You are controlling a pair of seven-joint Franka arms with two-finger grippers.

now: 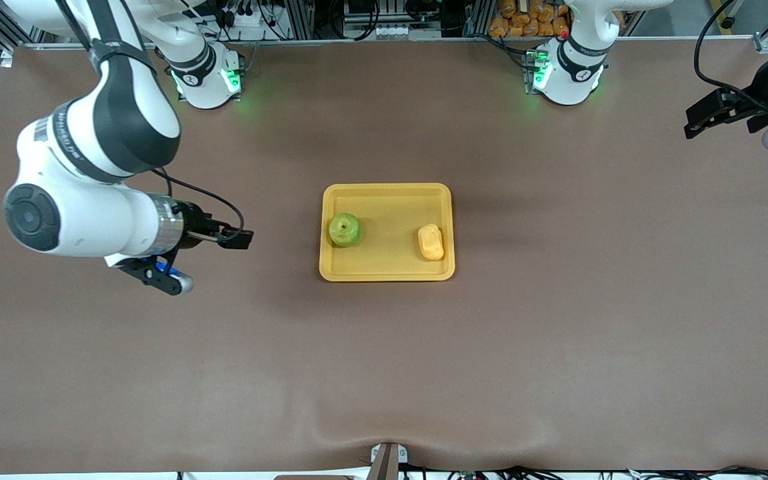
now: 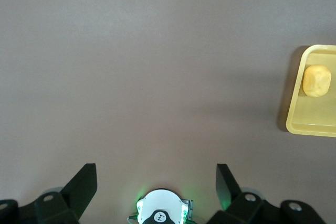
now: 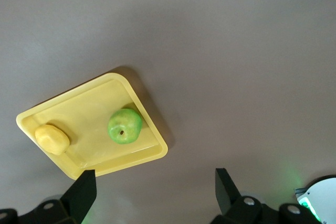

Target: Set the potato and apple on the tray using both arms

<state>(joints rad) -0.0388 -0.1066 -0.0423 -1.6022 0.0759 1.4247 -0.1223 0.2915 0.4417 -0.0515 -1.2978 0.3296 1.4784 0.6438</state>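
The tray (image 1: 387, 267) lies flat near the middle of the bench (image 1: 557, 347), its long sides running between the two arms' ends. The apple (image 1: 345, 229) sits in it beside the rim toward the right arm's end, upright, its brownish dimple facing up. The potato (image 1: 431, 242) lies in it beside the rim toward the left arm's end, apart from the apple; its long axis runs roughly from the bases toward the front camera, slightly slanted.

The left end effector (image 1: 717, 113) hangs over bare bench at the left arm's end, well apart from the tray. Its fingers (image 2: 84, 184) stand wide and hold nothing. The right end effector (image 1: 221, 257) hangs over bare bench toward the right arm's end, between the bench edge and the tray, fingers (image 3: 84, 190) likewise wide and empty.

The front view alone shows both arms and the whole bench. The left wrist view takes in only one corner of the tray with the potato, seen end-on, and the left arm's base (image 2: 160, 211); the apple falls outside it. The right wrist view shows the whole tray with both items and the apple's dimple plainly.
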